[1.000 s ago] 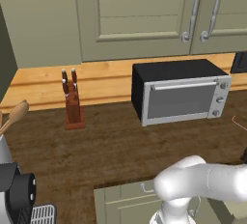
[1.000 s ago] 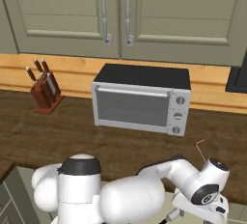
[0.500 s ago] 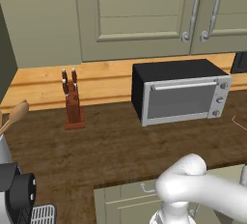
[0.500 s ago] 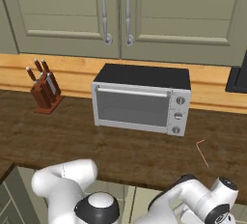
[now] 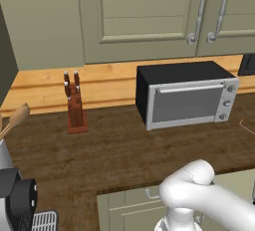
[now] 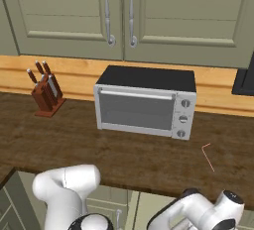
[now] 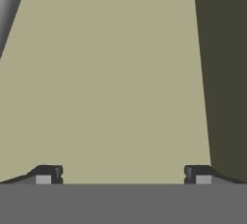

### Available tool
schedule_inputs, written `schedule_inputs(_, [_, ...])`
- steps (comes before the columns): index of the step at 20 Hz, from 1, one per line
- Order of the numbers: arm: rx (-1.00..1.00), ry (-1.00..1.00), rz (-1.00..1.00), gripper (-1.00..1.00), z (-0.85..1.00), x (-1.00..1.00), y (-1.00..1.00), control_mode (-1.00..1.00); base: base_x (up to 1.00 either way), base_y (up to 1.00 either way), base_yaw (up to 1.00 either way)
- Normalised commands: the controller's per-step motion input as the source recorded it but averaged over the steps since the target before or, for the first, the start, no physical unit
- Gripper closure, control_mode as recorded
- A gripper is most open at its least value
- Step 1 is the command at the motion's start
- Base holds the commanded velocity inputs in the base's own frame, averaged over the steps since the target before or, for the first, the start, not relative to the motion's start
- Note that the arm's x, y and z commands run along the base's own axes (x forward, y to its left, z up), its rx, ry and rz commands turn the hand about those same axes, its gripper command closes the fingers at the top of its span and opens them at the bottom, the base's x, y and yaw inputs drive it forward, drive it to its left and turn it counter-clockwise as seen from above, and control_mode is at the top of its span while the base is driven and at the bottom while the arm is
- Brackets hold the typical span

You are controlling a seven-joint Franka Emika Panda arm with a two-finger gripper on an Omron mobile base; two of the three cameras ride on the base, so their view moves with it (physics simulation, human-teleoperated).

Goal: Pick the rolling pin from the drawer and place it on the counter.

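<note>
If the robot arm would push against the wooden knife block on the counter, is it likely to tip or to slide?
The knife block looks tall and narrow on a small base, so a high push would probably tip it. Its knife handles stick out at the top, likely raising the weight. A low push might slide it along the flat counter.

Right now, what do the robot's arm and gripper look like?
The arm is glossy white, made of thick rounded tube-like links, with dark joints visible in the right base view. No cables show. The gripper has two small dark finger tips, each with a pale grey pad.
</note>
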Motion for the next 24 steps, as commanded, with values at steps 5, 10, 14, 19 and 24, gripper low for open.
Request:
schedule_inputs(5, [0.00,0.04,-0.01,-1.00,-0.50,-0.88,-0.38,-1.00,0.00,0.00,0.00])
schedule_inputs(10, [0.00,0.03,0.00,-1.00,-0.33,-0.52,-0.33,-1.00,0.00,0.00,0.00])
schedule_inputs(14, [0.00,0.04,-0.03,-1.00,0.17,0.02,0.04,-1.00,0.00,0.00,0.00])
schedule_inputs(19, [0.00,-0.03,-0.09,-1.00,0.66,0.00,0.32,-1.00,0.00,0.00,0.00])
schedule_inputs(24, [0.03,0.00,-0.07,-1.00,0.32,0.00,0.53,-1.00,0.00,0.00,0.00])
